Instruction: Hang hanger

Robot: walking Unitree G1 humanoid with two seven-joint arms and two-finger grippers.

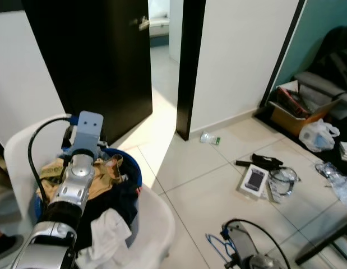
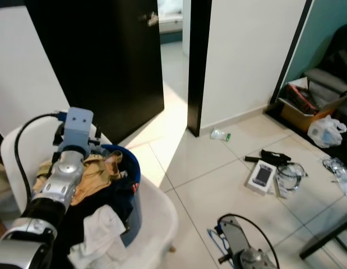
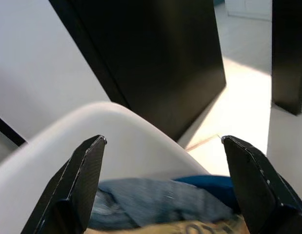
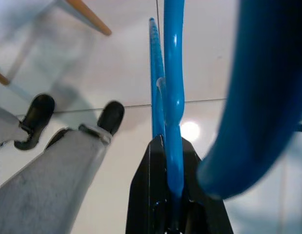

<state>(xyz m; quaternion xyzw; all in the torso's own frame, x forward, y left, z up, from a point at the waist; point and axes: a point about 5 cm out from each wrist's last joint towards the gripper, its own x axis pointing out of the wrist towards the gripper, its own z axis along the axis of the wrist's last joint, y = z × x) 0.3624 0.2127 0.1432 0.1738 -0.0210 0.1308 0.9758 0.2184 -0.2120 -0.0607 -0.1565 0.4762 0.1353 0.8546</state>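
Hanger [image 4: 172, 97] gripped by right gripper [image 4: 165, 195], lower right of frame; left gripper [image 3: 165, 161] spread, empty. Carry step; rail required next.

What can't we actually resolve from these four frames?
- Rail or hook to hang on: none identifiable.
- Blue hanger: the right wrist view sits too close, so its shape is cut off by the edges; in the eye views it sits at the bottom edge behind the right arm.
- Clothes basket: contents beneath the top garments are hidden, partly by the left arm.
- Person's legs: cut off by the frame.
- Room past the door: too small.
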